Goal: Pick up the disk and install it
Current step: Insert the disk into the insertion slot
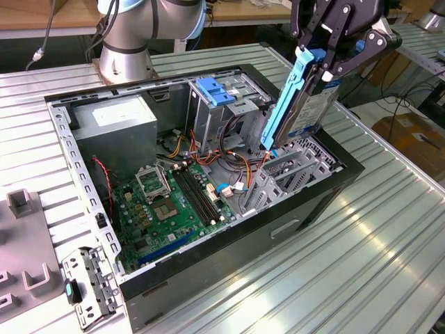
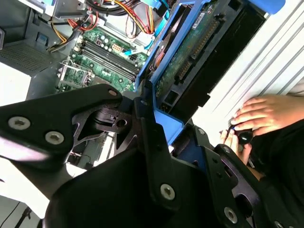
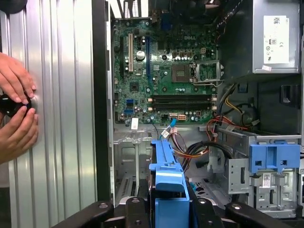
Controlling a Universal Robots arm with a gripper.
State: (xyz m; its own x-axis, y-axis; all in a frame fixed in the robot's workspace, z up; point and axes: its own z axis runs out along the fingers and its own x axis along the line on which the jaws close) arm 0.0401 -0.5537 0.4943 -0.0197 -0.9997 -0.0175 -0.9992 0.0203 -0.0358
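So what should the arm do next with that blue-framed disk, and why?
Probably ease it down a little toward the grey bay. The gripper holds the disk tilted, lower end close over that bay, so it looks not yet seated. A slow descent would seem safest, given the cables nearby.
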